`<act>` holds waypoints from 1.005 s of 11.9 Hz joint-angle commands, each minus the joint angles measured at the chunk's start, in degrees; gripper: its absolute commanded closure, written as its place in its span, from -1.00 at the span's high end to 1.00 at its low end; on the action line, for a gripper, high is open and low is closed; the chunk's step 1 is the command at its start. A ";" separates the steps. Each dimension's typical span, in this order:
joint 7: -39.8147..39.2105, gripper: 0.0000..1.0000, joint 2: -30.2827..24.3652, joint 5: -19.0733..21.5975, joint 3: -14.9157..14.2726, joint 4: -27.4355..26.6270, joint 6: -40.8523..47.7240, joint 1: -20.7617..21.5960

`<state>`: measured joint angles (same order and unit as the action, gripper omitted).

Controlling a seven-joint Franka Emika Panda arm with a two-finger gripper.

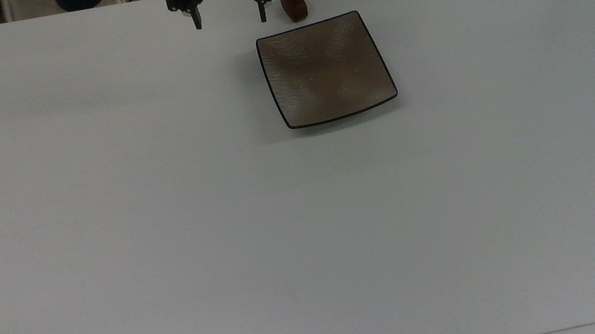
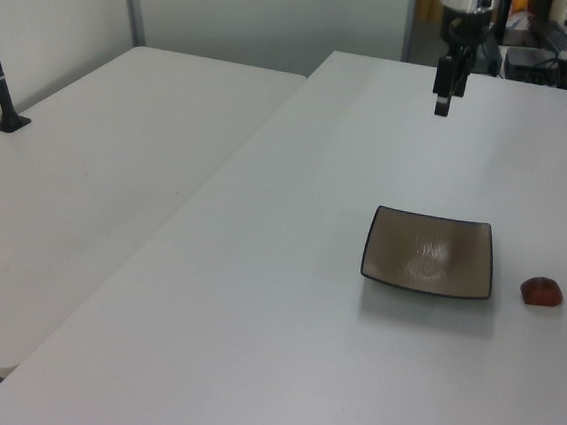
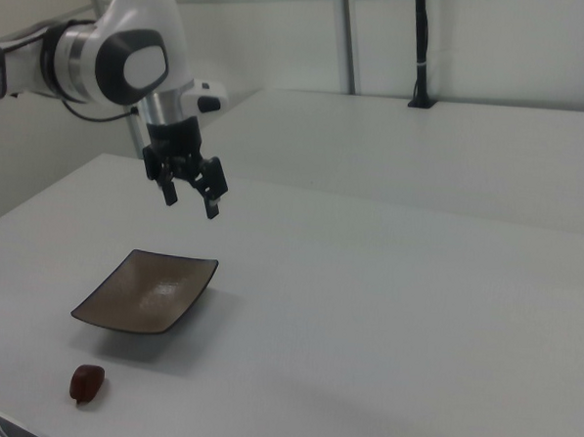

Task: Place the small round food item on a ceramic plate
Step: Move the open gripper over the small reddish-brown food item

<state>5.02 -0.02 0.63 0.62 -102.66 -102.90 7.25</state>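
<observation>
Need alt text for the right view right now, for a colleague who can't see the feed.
A white robot arm holds its open black claw in the air above a white table, empty. Below it sits a square brown plate, bare, and a small reddish-brown food chunk lies on the table nearer the camera, apart from the plate.

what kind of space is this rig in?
Probably a lab or office test room: a robot arm with an open pincer over a white table, and a black camera post at the back.

Even, diffuse overhead lighting; soft shadow at the lower left of the ceramic plate (image 1: 325, 68), faint glare on its glossy surface; tabletop (image 1: 168, 237) uniformly bright.
</observation>
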 commanded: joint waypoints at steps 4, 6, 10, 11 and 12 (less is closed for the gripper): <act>-3.95 1.00 -10.16 -0.99 -0.18 -23.44 -12.67 4.34; -5.37 1.00 -13.15 -0.99 0.26 -27.40 -12.24 5.66; -5.28 1.00 -19.83 -0.46 3.94 -35.58 -11.71 7.95; -5.19 1.00 -20.89 -0.11 5.52 -36.81 -11.62 7.95; -5.19 1.00 -21.60 -0.02 6.84 -37.78 -10.84 7.95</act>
<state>0.41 -15.99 0.54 4.24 -134.33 -113.48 14.72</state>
